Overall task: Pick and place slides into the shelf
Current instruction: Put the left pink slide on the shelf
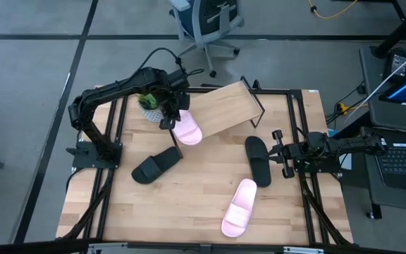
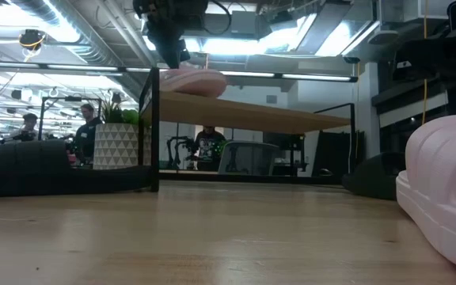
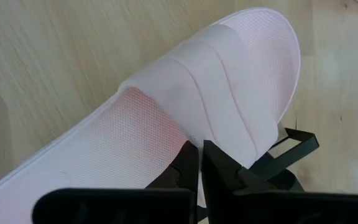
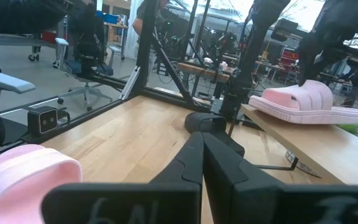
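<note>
**Placing a pink slide at the shelf's left end**

Gripping the pale pink open-toe slide (image 1: 187, 131) with its fingers closed on the strap's side, the left gripper (image 1: 169, 113) holds it on the left edge of the slanted light-wood shelf (image 1: 224, 107); the board's right part is free. The right gripper (image 1: 282, 150) waits with fingers closed on nothing beside one black slide (image 1: 258, 159). The other black slide (image 1: 155, 165) and second pink slide (image 1: 238, 206) lie on the wooden table (image 1: 189, 204), well apart.
</note>
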`<state>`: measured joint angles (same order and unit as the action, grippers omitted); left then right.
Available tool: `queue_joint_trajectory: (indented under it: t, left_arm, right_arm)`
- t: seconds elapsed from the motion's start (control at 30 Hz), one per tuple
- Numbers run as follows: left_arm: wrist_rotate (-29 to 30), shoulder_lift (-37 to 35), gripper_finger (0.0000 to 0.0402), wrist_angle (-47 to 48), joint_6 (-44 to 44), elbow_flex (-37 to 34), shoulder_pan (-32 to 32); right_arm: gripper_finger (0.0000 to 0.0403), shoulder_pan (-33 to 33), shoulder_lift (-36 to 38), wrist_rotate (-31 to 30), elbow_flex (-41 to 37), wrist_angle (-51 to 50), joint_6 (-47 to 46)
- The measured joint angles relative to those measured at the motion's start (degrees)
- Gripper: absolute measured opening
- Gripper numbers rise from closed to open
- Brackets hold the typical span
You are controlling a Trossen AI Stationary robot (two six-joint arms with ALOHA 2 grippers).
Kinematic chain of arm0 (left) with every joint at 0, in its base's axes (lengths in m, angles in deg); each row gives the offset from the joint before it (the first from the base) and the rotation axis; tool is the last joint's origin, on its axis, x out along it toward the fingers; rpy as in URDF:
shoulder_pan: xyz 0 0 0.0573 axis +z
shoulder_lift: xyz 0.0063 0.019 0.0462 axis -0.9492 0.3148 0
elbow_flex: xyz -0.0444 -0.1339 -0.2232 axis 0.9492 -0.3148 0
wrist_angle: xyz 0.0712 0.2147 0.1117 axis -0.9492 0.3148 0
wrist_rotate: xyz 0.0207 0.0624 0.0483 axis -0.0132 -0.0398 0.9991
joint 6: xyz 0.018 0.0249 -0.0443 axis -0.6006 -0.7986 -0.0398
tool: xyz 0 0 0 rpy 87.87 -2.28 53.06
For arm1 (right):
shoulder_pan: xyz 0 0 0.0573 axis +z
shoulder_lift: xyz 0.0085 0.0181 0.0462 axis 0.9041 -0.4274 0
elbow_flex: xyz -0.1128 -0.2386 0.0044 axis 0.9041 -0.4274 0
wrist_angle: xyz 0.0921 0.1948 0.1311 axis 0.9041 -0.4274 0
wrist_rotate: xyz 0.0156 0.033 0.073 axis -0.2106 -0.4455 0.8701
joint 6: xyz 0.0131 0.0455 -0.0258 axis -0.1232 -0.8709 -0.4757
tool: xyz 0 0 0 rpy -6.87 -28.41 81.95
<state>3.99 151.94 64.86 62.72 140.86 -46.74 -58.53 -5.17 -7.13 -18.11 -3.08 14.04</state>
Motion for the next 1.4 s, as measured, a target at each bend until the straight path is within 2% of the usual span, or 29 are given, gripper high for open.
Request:
queue_joint_trajectory:
  t: [0.13, 0.33, 0.53, 0.83, 1.03, 1.23, 1.4]
  left_arm:
    - [0.0, 0.0, 0.0002, 0.0, 0.2, 0.0, 0.0]
    - [0.3, 0.0, 0.0026, -1.0, 0.7, -0.1, 0.0]
    - [2.8, 0.0, 0.0043, -2.8, 3.0, -0.1, 0.0]
    - [3.5, 0.0, 0.0047, -2.7, 3.2, -0.1, -0.1]
    - [3.6, 0.0, 0.0042, -2.6, 3.2, -0.1, -0.1]
    - [3.5, 0.0, 0.0005, -2.4, 3.0, -0.1, -0.1]
    - [3.5, 0.0, 0.0005, -2.3, 2.8, -0.1, -0.1]
  right_arm:
    - [0.001, 0.0, 0.0, 0.0, 0.0, 0.0, 0.0]
    - [0.001, 0.0, 0.0, 0.0, 0.0, 0.0, 0.0]
    - [0.001, 0.0, 0.0, 0.0, 0.0, 0.0, 0.0]
    - [0.001, 0.0, 0.0, 0.0, 0.0, -0.1, 0.0]
    - [0.001, 0.0, 0.0, 0.0, 0.0, -0.1, 0.0]
    - [0.001, 0.0, 0.0, 0.0, 0.0, -0.1, 0.0]
    - [0.001, 0.0, 0.0, 0.0, 0.0, -0.1, 0.0]
